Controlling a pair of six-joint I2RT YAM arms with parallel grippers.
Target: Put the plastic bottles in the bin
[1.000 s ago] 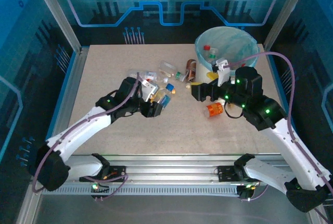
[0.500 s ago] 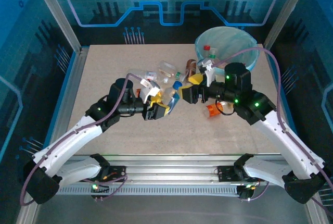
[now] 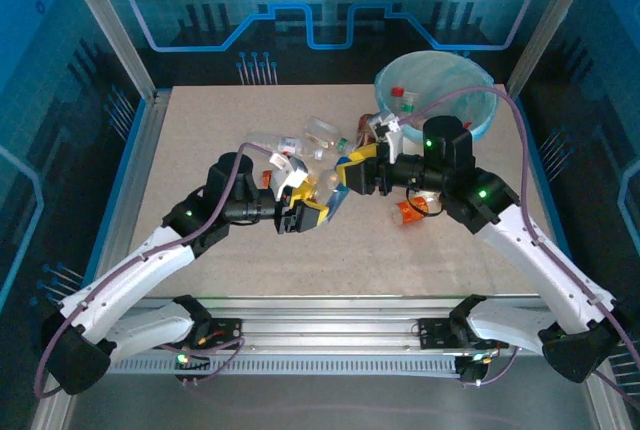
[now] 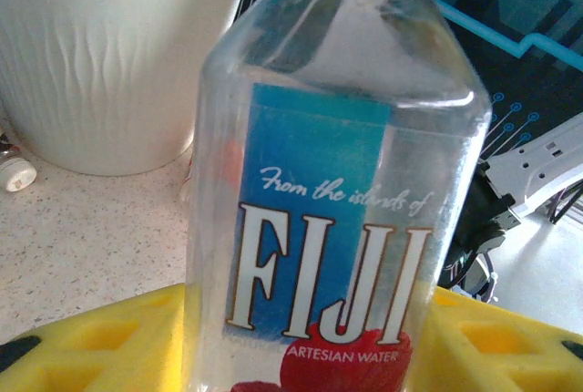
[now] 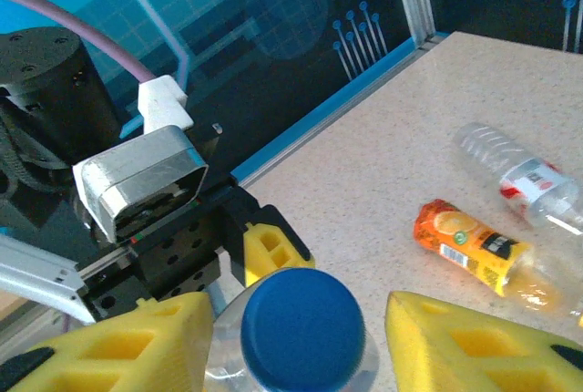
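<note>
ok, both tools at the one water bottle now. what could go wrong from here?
1. The right tool sits around just the blue cap of the water bottle; a grip that high may let it swing or slip when the left tool releases.
2. The two tools nearly meet, so they may bump or squeeze the thin bottle.
3. A dangling bottle could clip the rim of the bin.
</note>
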